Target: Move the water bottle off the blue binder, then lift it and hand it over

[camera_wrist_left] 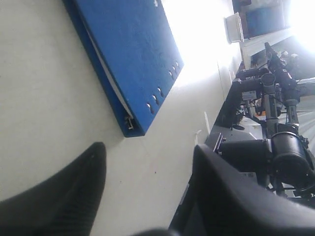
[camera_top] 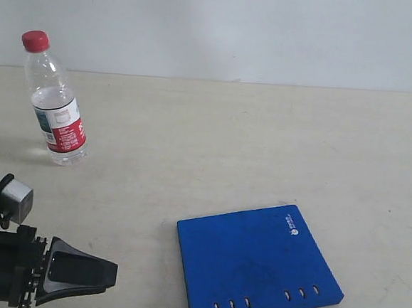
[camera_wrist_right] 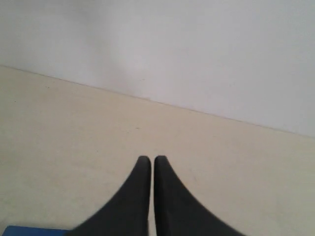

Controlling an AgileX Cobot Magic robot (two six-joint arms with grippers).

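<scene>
On the table [camera_top: 264, 144], the water bottle [camera_top: 55, 103] stands well apart from the spread left gripper [camera_wrist_left: 148, 149], right gripper [camera_wrist_right: 151, 160] pinched together.

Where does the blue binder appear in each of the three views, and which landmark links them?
Exterior view: the blue binder lies flat, lower right.
Left wrist view: it lies beyond the open left claw.
Right wrist view: only a blue sliver, likely the binder, beside the shut right claw.
Shared landmark: the binder's slot row, seen in exterior and left wrist views.
</scene>
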